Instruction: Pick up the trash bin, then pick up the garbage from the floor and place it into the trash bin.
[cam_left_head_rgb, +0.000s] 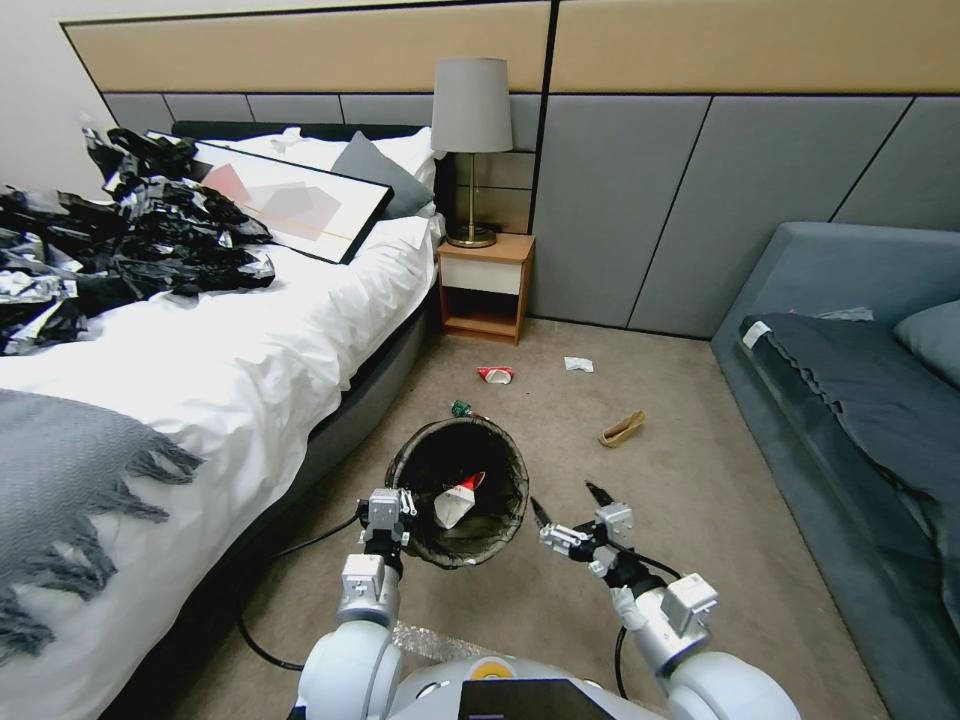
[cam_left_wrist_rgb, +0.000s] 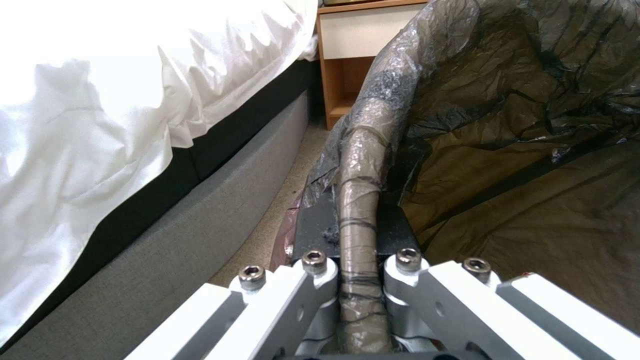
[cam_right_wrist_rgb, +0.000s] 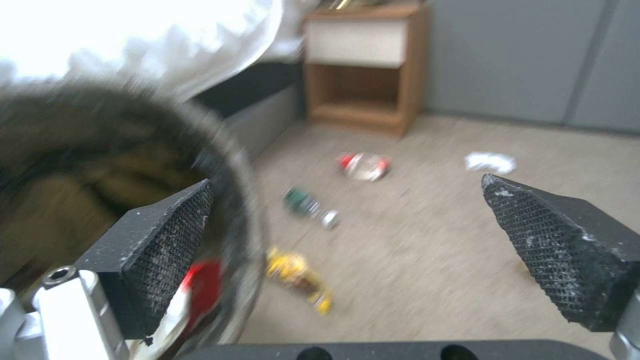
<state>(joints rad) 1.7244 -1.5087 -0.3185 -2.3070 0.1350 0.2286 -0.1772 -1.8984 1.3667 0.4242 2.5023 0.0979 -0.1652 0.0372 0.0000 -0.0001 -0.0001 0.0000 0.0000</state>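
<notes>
Left gripper (cam_left_head_rgb: 400, 503) clamped on trash bin (cam_left_head_rgb: 505, 470) rim, right gripper (cam_left_head_rgb: 568, 508) spread wide beside it, seemingly empty

Left gripper (cam_left_head_rgb: 397, 505) fingers clamped together; right gripper (cam_left_head_rgb: 568, 508) fingers spread.

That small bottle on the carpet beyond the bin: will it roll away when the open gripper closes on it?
Probably a little. The bottle lies on its side, so a nudge could roll it, though the carpet should damp that. It looks small, likely light, so the right gripper may push it.
</notes>
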